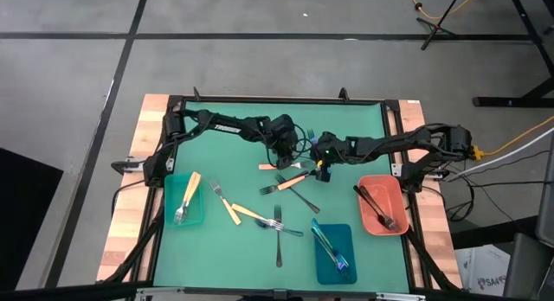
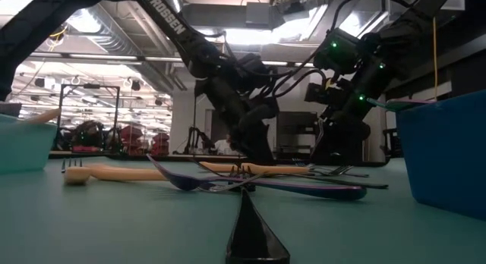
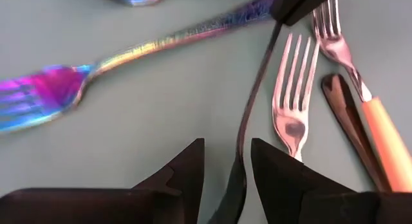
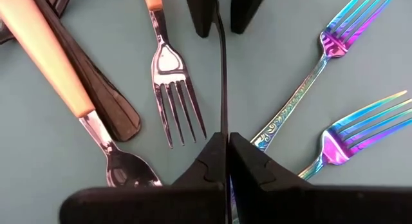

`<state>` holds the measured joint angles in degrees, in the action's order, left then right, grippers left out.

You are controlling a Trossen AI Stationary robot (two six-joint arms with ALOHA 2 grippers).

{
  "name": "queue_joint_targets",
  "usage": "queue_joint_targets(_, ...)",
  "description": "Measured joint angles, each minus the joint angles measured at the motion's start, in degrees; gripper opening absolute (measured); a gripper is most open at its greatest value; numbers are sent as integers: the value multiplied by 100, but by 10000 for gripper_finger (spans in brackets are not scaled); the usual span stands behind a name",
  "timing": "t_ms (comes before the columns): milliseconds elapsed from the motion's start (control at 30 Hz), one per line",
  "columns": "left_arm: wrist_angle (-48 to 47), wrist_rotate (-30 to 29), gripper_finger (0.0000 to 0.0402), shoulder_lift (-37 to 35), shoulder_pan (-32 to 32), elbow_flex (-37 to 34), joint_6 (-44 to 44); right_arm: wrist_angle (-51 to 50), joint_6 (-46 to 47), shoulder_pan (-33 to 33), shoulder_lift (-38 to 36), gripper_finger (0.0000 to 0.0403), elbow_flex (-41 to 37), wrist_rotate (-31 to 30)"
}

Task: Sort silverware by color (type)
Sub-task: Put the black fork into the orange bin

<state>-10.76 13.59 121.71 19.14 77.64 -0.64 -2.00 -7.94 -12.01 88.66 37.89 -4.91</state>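
Note:
A slim black utensil (image 4: 223,69) spans the gap between my two grippers at the table's middle, above a cluster of silverware. My right gripper (image 4: 226,135) is shut on one end of it. My left gripper (image 3: 226,141) is open, one finger on each side of the utensil's other end (image 3: 233,185); I cannot tell whether they touch it. Under it, on the mat, lie a silver fork with an orange handle (image 4: 170,76), a black utensil (image 4: 96,95) and iridescent forks (image 4: 309,76). My right gripper pinches the black utensil's end (image 4: 223,124) between its two fingers. It comes slanting down from the table's right side. The utensil shows edge-on and runs straight on from the fingertips toward my left gripper, over the fork beneath it.
The teal tray (image 1: 197,216) at the near left holds an orange-handled fork. The blue tray (image 1: 344,232) at the near middle holds iridescent pieces, and the salmon-red tray (image 1: 394,187) at the right holds black ones. More forks and orange-handled pieces (image 1: 251,214) lie loose on the green mat.

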Motion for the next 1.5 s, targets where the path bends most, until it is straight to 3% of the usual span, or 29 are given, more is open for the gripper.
queue_joint_targets(333, -58, -308, 114, 7, -62, 7, 7, 2, 2, 0, 0, 5, 0, -2)
queue_joint_targets(800, -81, -468, 7, 7, -72, 7, 56, 35, 1, -11, 0, 5, 0, -154)
queue_joint_targets(1100, -79, -488, 5, 7, -66, 7, 101, 37, 2, -2, 0, 7, 0, -354)
queue_joint_targets(1500, -62, -503, 4, 9, -58, 5, 179, 38, 12, 0, -5, 123, 0, -463)
